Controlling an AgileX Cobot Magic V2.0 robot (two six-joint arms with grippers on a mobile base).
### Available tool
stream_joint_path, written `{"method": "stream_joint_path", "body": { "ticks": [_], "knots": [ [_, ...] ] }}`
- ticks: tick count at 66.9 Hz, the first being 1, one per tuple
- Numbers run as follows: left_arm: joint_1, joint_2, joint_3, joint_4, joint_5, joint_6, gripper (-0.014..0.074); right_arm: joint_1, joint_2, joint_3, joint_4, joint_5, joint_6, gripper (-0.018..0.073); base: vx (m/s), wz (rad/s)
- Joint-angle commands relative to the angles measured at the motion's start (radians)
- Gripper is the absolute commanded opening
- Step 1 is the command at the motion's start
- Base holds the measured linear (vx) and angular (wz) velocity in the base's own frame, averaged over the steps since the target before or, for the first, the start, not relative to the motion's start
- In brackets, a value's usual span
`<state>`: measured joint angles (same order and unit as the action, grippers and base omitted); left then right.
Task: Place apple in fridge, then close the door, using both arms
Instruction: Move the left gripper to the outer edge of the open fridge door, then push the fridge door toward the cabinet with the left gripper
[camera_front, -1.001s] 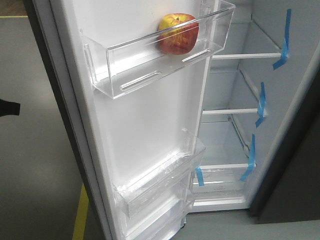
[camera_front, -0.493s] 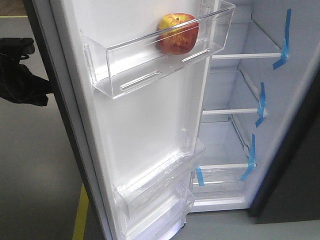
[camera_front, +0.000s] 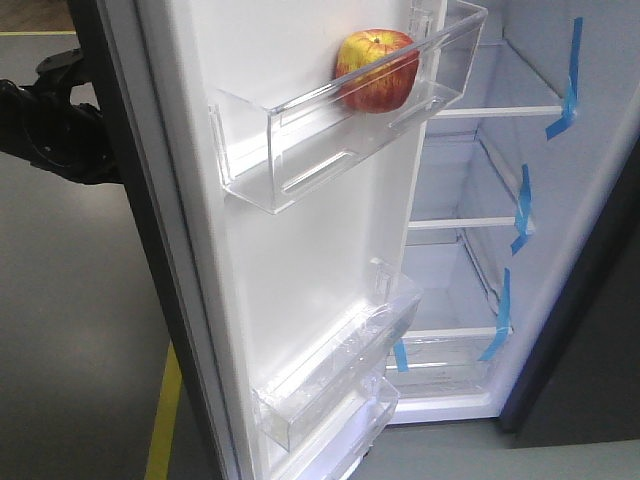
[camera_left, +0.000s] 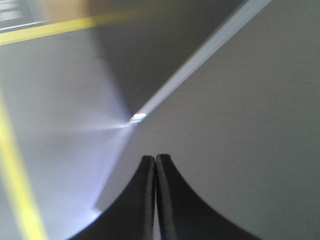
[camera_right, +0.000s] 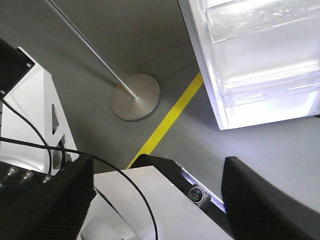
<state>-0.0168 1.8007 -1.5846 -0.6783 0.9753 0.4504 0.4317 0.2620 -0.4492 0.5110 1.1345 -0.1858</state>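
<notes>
The apple (camera_front: 377, 68), red with yellow patches, sits in the clear upper bin (camera_front: 300, 140) on the white inner face of the open door (camera_front: 300, 260). The fridge (camera_front: 470, 250) stands open behind it, with white interior, glass shelves and blue tape strips. My left arm (camera_front: 55, 125) is behind the door's outer edge. In the left wrist view my left gripper (camera_left: 154, 159) is shut and empty, its tips close to the door's dark outer face (camera_left: 240, 125). My right gripper (camera_right: 157, 167) is open and empty, pointing down over the robot's white base (camera_right: 150, 200).
A yellow floor line (camera_front: 162, 420) runs below the door, also visible in the right wrist view (camera_right: 170, 117). A round metal stand base (camera_right: 135, 96) with a thin pole sits on the grey floor. The door's lower bins (camera_right: 260, 30) hang above the floor.
My left arm has come in from the left up to the door's outer side. The door, with the apple in its bin, has swung to the right toward the fridge.
</notes>
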Motion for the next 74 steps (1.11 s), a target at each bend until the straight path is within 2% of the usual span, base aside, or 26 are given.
{"method": "stream_joint_path", "body": {
  "ticks": [1, 24, 32, 39, 52, 74],
  "knots": [
    [-0.012, -0.052, -0.035, -0.086, -0.001, 0.037, -0.0006, -0.002, 0.011, -0.024, 0.029, -0.042, -0.004, 0.0514, 0.0, 0.0],
    [-0.15, -0.072, -0.035, -0.089, -0.001, 0.069, -0.0006, -0.002, 0.011, -0.024, 0.029, -0.042, -0.004, 0.0514, 0.0, 0.0],
    [-0.2, -0.074, -0.035, -0.12, -0.003, 0.089, -0.0006, -0.002, 0.011, -0.024, 0.029, -0.042, -0.004, 0.0514, 0.0, 0.0],
    [-0.242, -0.074, -0.035, -0.161, -0.019, 0.122, -0.0006, -0.002, 0.011, -0.024, 0.029, -0.042, -0.004, 0.0514, 0.0, 0.0],
    [-0.318, -0.074, -0.035, -0.291, -0.059, 0.192, -0.0006, -0.002, 0.011, -0.024, 0.029, -0.042, -0.004, 0.0514, 0.0, 0.0],
    [-0.486, -0.072, -0.035, -0.479, -0.198, 0.409, -0.0006, -0.002, 0.011, -0.024, 0.029, -0.042, -0.004, 0.0514, 0.0, 0.0]
  ]
}}
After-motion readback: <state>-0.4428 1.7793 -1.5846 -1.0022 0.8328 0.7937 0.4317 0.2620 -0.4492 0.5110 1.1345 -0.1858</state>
